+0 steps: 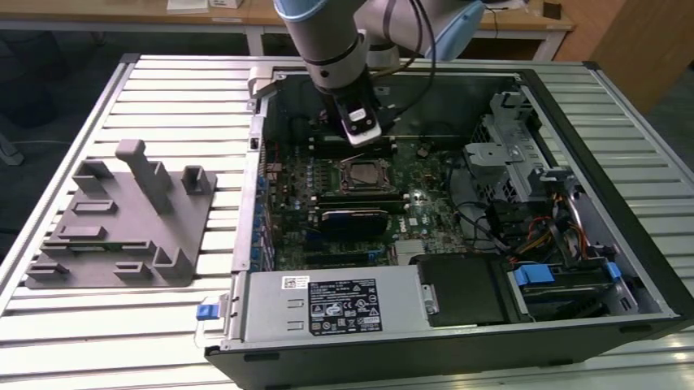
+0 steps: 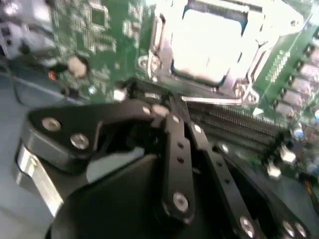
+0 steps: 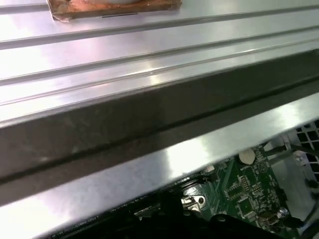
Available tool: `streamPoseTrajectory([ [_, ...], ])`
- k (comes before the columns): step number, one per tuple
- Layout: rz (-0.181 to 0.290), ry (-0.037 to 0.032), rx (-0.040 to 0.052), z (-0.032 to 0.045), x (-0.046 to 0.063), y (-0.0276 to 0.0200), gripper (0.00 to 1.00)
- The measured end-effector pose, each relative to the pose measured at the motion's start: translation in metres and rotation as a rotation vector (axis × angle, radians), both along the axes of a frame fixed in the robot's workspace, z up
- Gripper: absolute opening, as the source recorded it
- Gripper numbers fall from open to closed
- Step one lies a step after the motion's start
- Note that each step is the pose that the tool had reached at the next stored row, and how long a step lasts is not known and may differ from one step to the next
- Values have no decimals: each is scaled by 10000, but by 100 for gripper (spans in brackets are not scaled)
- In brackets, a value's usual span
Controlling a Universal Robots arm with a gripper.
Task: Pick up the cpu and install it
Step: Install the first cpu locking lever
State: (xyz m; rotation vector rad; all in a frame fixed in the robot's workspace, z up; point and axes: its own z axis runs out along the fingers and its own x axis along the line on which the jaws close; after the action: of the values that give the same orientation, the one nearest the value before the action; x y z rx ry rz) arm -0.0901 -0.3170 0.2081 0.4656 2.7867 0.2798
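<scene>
The cpu [image 2: 212,42] lies flat in the socket frame [image 2: 157,35] on the green motherboard [image 2: 99,25]. In the second wrist view it is a small square chip with a pale, bright silver-grey top, bordered on all sides by the metal frame. A row of long dark memory slots [image 2: 224,122] runs just beside the socket.

The pincer [image 2: 162,107] hangs near the socket but apart from the cpu. Its black fingers [image 2: 174,149] look drawn together at the tips, with nothing held between them.

In the exterior view the arm reaches down into the open computer case [image 1: 564,325], which lies on its side on the slatted metal desk [image 1: 162,89]. There the pincer [image 1: 366,140] sits just beyond the socket [image 1: 362,174]. A grey plastic tray [image 1: 119,236] with upright posts rests on the desk at the exterior view's left, well apart from the case.
</scene>
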Motion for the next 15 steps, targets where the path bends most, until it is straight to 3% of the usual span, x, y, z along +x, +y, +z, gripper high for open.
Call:
streamPoseTrajectory([
  [3, -12, 3, -3, 73, 0, 2, 11],
  [9, -23, 1, -2, 71, 0, 2, 11],
  [12, -482, 3, -4, 54, -1, 2, 11],
  [15, -626, 1, -1, 40, -10, 14, 11],
])
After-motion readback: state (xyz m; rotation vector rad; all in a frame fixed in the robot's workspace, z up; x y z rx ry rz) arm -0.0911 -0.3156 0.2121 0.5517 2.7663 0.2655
